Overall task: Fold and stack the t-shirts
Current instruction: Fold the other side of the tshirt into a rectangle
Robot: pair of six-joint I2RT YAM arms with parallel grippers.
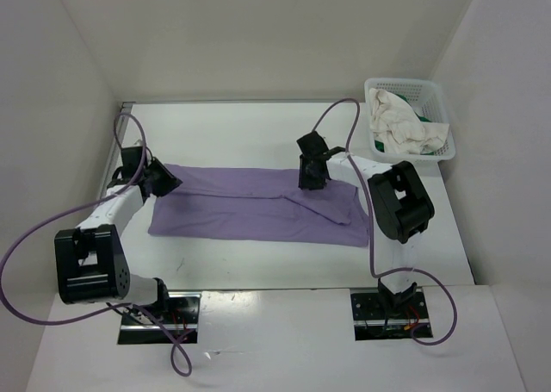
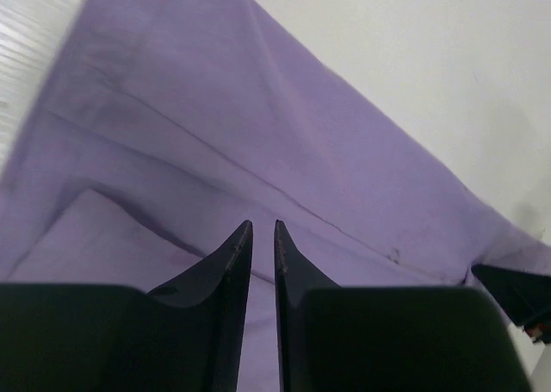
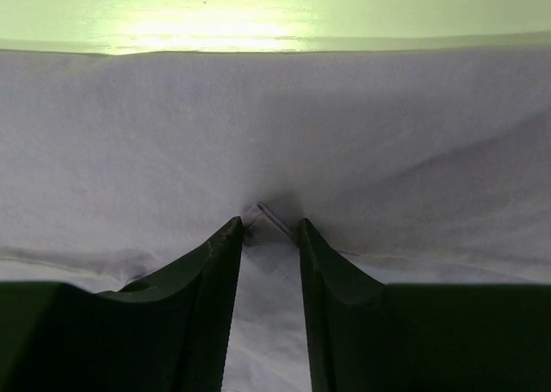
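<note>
Lavender-purple cloth is filling most of what the cameras are seeing. The lavender-purple t-shirt [image 1: 250, 207] is lying flat on the white table [image 1: 258, 133] as a long folded band stretching from left to right between the two arms.

Only the top view is showing the white lattice basket [image 1: 443, 95], sitting at the far right corner of the table, well apart from the spread shirt. The cream-white t-shirt [image 1: 400, 125] is lying bunched inside it, and a sliver of the green t-shirt [image 1: 425, 115] is peeking out beside it. That view is also placing the left gripper [image 1: 164, 183] at the shirt's left end and the right gripper [image 1: 310, 178] at its far edge, right of the middle. It is not revealing how either pair of fingers is standing.

The wrist views are supplying that. In the left wrist view the dark fingers [image 2: 232, 263] are sitting almost together, leaving only a thin slit with purple showing through it. A seam and soft folds are running across the cloth beyond them, and whether any cloth is caught between the tips is not clear. In the right wrist view the fingers [image 3: 219, 263] are standing a little wider. A small pucker of cloth is gathering right at their tips, with creases drawing in toward it, so this gripper is closing on the shirt near its far edge.
</note>
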